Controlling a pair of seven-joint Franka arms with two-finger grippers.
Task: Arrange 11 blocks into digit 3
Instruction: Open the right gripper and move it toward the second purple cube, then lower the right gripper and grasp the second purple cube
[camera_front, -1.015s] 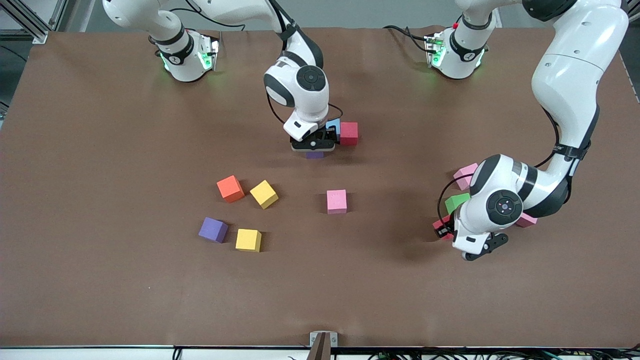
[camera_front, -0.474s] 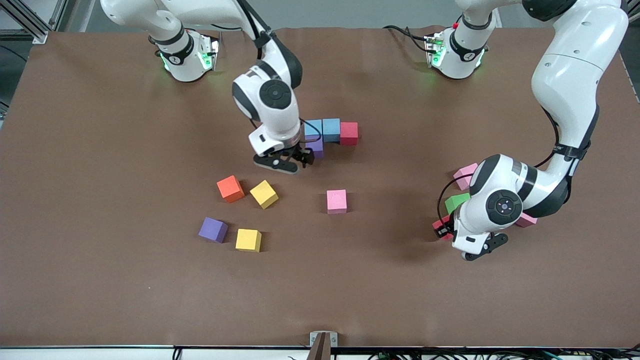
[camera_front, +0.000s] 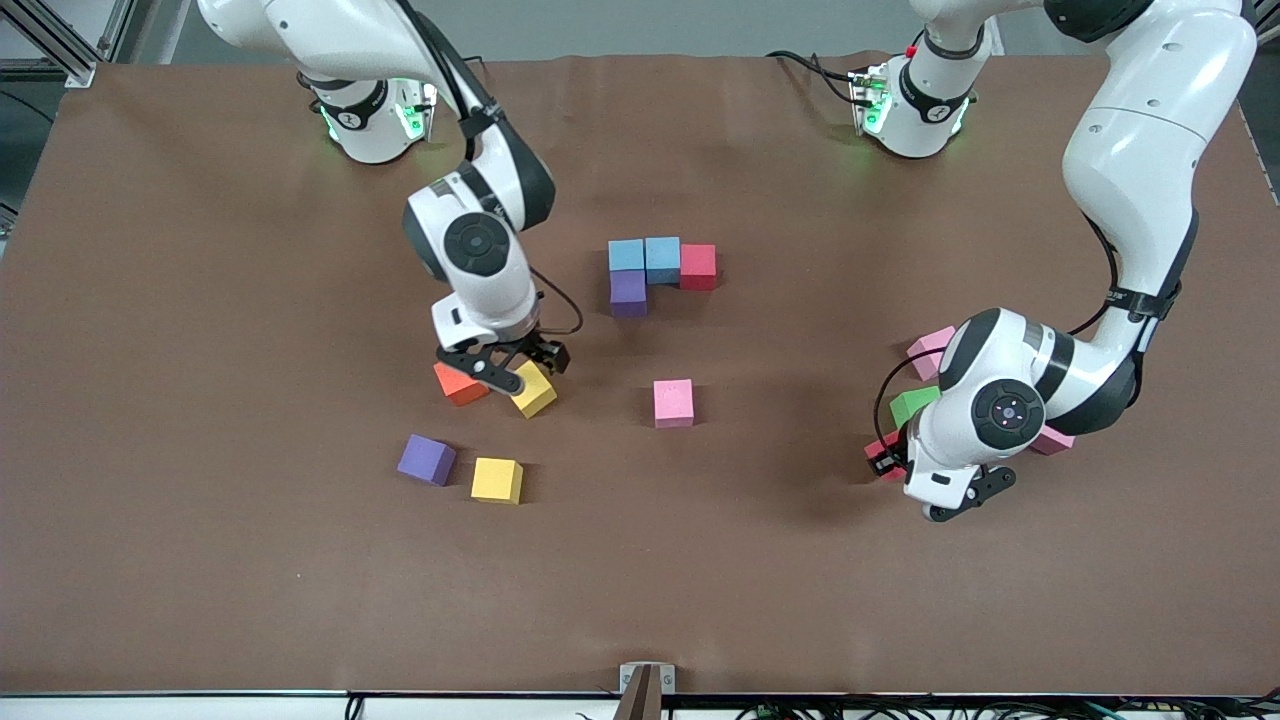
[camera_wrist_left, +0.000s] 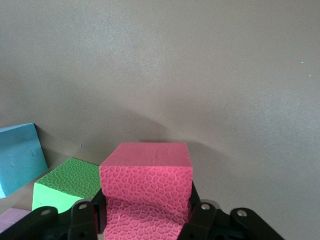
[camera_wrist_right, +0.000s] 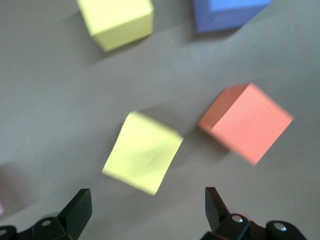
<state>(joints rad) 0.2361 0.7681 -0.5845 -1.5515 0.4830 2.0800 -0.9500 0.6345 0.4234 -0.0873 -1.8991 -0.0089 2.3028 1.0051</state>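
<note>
A row of two light blue blocks (camera_front: 626, 254) (camera_front: 662, 258) and a red block (camera_front: 698, 266) lies mid-table. A purple block (camera_front: 628, 292) touches the end light blue one on the side nearer the camera. My right gripper (camera_front: 505, 365) (camera_wrist_right: 145, 210) hangs open over an orange block (camera_front: 458, 386) (camera_wrist_right: 246, 122) and a tilted yellow block (camera_front: 535, 392) (camera_wrist_right: 142, 152), with nothing between its fingers. My left gripper (camera_front: 885, 458) (camera_wrist_left: 146, 220) is shut on a red block (camera_wrist_left: 146, 185), low at the left arm's end of the table, beside a green block (camera_front: 912, 403) (camera_wrist_left: 67, 182).
Loose blocks: a pink one (camera_front: 673, 402) mid-table, and a purple one (camera_front: 427, 459) and a yellow one (camera_front: 497, 480) nearer the camera than the orange one. Pink blocks (camera_front: 930, 350) (camera_front: 1052, 440) lie by the left arm. The left wrist view shows a light blue block (camera_wrist_left: 20, 157).
My right gripper has left the purple block beside the light blue one and moved toward the camera, to over the orange and yellow blocks. The left arm has not moved.
</note>
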